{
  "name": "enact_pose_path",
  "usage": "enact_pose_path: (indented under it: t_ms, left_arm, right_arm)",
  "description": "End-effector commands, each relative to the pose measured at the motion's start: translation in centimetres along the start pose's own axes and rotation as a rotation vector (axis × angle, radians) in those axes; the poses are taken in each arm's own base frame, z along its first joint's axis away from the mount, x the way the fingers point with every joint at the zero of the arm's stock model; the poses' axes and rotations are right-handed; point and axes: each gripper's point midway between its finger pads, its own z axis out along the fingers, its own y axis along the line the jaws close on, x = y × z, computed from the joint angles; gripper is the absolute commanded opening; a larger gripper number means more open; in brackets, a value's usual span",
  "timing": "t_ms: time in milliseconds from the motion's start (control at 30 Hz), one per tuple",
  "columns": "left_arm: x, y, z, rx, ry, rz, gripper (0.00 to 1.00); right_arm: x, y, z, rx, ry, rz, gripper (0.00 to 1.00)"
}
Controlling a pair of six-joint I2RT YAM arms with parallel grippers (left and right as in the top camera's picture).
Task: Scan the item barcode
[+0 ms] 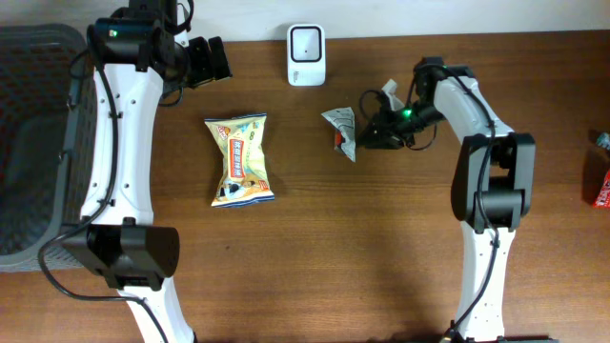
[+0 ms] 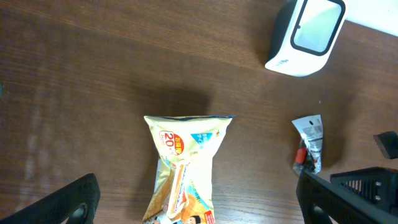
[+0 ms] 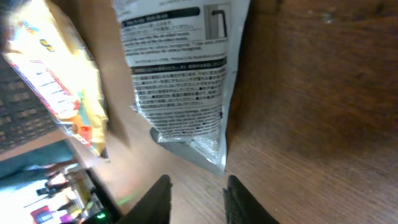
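left gripper stretched forward, jaws wide apart | right gripper turned leftward, jaws narrowly parted

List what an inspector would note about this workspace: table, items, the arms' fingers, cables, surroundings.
Surface: brown wooden table; no spills seen.
Job's things: white scanner at the far edge; yellow snack bag lying flat; small silver packet lying to its right, small print facing the right wrist camera.
Clutter: red item, cut off at the right edge of the overhead view.
Grippers: left gripper, fingers wide apart, empty, left of the scanner; right gripper, fingers apart with nothing between them, at the silver packet's edge; contact cannot be told.
Cables: black cables along the left arm; more at the right wrist.
Surroundings: grey basket at the left.
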Motion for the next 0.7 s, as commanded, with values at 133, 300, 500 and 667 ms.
enact_pose_path:
  t_ms: [133, 300, 500, 667]
  left_arm:
    - [-0.2, 0.4, -0.4, -0.011, -0.012, -0.012, 0.99]
    - [-0.2, 0.4, -0.4, -0.01, -0.013, -0.012, 0.99]
    - [-0.2, 0.4, -0.5, -0.01, -0.013, -0.011, 0.99]
    - [-0.2, 0.4, -0.5, -0.01, -0.013, -0.012, 0.99]
  right_arm:
    - [-0.9, 3.1, -3.0, 0.773, -0.126, -0.22, 0.35]
    - [-1.6, 4.9, -0.5, 1.005, -0.201, -0.306, 0.35]
    - [-2.8, 5.1, 1.1, 1.112, -0.291, -0.316, 0.28]
    - [-3.4, 3.6, 1.4, 1.16, -0.299, -0.308, 0.28]
